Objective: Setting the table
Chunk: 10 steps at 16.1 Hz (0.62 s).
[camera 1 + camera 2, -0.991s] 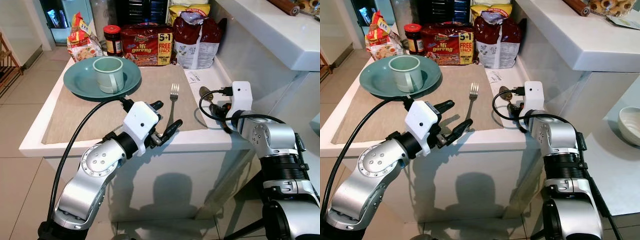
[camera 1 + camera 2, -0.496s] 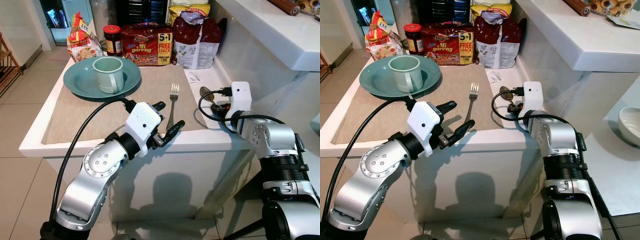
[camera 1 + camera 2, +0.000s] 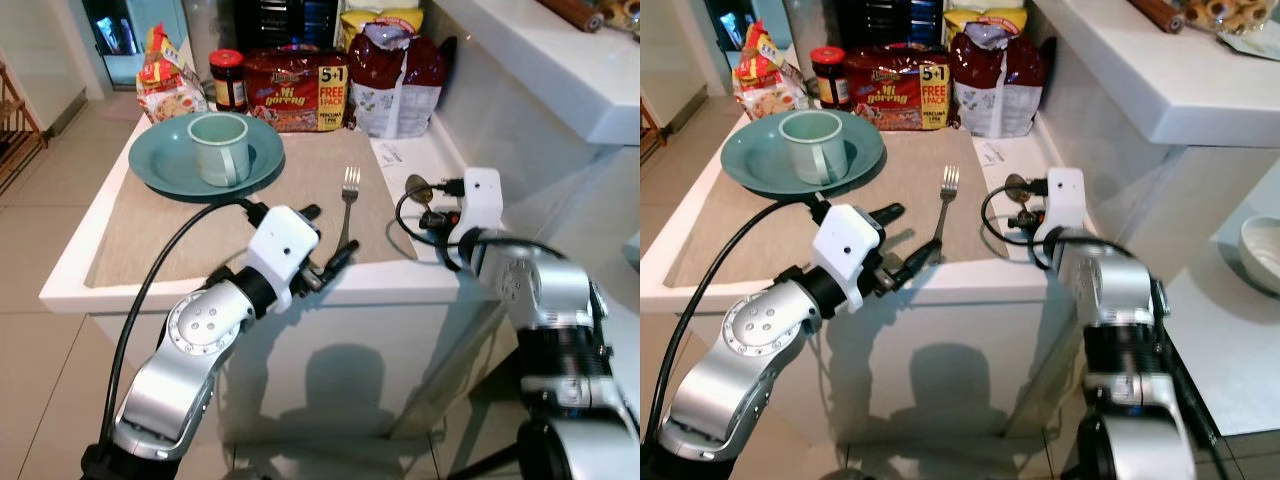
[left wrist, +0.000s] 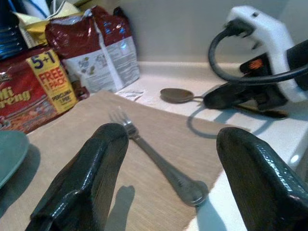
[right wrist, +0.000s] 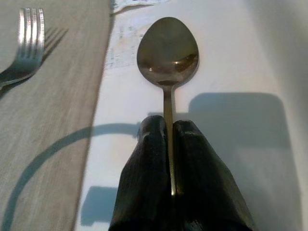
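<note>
Head views: the left gripper (image 3: pixel 328 240) hovers at the worktop's (image 3: pixel 70 270) front edge, fingers apart, just short of the fork (image 3: pixel 347 205) on the placemat (image 3: pixel 150 225).

Left wrist view: fork handle lies between the spread fingers (image 4: pixel 84 180).

Right wrist view: the right gripper (image 5: pixel 171 132) is clamped on the spoon (image 5: pixel 168 50) handle near the worktop's right edge.

The shiny metal spoon (image 5: pixel 168 53) has its handle hidden between the right pincer (image 5: pixel 171 139)'s closed black fingers (image 5: pixel 144 192). The teal round plate (image 4: pixel 7 156) beside the left pincer (image 4: pixel 168 159) is cut off.
</note>
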### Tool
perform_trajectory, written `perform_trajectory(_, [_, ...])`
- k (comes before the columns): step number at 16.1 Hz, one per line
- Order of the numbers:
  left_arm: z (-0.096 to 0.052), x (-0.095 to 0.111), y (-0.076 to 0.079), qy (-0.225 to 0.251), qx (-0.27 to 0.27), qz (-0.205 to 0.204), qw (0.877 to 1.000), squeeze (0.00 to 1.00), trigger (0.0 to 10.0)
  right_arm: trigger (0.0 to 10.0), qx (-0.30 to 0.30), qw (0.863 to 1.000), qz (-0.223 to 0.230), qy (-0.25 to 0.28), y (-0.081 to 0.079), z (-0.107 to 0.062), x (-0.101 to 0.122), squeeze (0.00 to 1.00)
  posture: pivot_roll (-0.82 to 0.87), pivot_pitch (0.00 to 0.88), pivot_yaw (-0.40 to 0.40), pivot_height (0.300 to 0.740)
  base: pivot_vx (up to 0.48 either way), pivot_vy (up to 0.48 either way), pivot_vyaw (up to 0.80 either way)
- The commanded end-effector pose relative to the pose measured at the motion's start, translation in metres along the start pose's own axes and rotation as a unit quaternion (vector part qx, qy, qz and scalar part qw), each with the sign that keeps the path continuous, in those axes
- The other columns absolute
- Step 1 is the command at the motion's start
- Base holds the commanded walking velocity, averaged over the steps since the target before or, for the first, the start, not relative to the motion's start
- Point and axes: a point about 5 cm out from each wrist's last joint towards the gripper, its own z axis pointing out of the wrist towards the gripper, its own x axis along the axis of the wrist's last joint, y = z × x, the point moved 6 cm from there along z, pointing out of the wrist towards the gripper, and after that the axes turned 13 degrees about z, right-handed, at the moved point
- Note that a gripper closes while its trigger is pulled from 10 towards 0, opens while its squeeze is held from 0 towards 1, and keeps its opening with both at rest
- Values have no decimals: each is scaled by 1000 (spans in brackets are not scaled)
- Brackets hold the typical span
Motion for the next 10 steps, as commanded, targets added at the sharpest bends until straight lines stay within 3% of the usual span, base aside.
perform_trajectory(1, [1, -2, -7, -4, 19, 3, 1000, 0, 10000, 0, -4, 1000, 10, -10, 2, -2, -8, 0, 50, 0, -53, 740, 0, 0, 0])
perform_trajectory(5, [3, -5, -21, -13, 58, 3, 998, 0, 10000, 0, -4, 999, 8, 40, -3, -12, 12, 0, 51, 0, -60, 740, 0, 0, 0])
perform_trajectory(7, [1, -8, -36, -20, 101, -3, 995, 0, 10000, 0, 9, 996, -12, 84, -15, -29, 26, 0, 51, 0, -63, 740, 0, 0, 0])
perform_trajectory(10, [0, -7, -40, -19, 111, -3, 994, 0, 10000, 0, 27, 991, -31, 130, -25, -45, 35, 0, 54, 0, -60, 740, 0, 0, 0])
